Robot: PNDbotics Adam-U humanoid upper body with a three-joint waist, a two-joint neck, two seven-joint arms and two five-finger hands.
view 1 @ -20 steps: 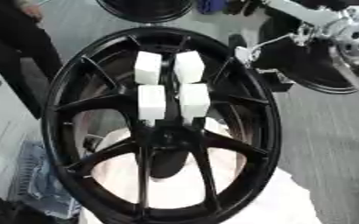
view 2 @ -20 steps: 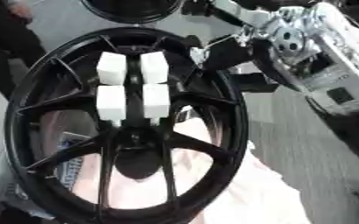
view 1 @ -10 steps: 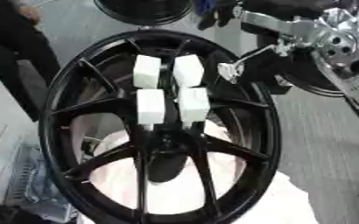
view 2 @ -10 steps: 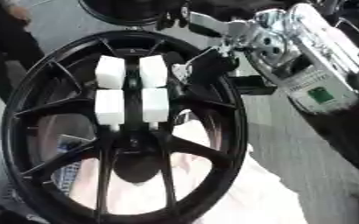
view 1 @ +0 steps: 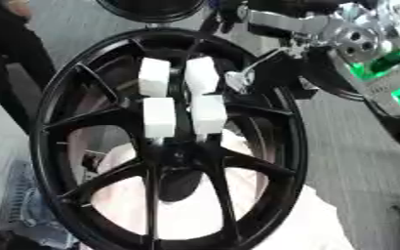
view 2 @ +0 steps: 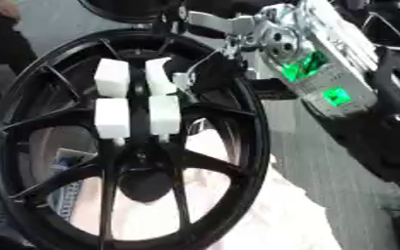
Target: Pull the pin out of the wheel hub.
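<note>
A large black wheel hub point(view 1: 165, 146) is seen lying flat, its spokes running out from a dark centre bore point(view 1: 179, 183). Pale cloth or padding point(view 1: 263, 219) is visible through the gaps between the spokes, so the wheel appears to be rested on something soft, probably to keep it from sliding or being marked.

Four white blocks point(view 1: 179, 101) are set in a two-by-two cluster on the spokes just above the centre, toward the far rim. They are taken to be the pins named in the task. Whether each is pushed into a hole or only wedged between spokes cannot be told.

The right hand point(view 1: 259, 78) is brought in from the upper right, over the far right part of the rim, with its silver wrist housing point(view 2: 310, 53), lit by green lights, behind it. The hand is placed just beside the upper right block, a position that suits a pull on that block. Contact cannot be confirmed, and whether the fingers are curled or straight cannot be told, since they are lost against the black spokes.

The left hand is not seen in either view.

Judged from this, the pull is not yet made: all four blocks are seated in the cluster.
</note>
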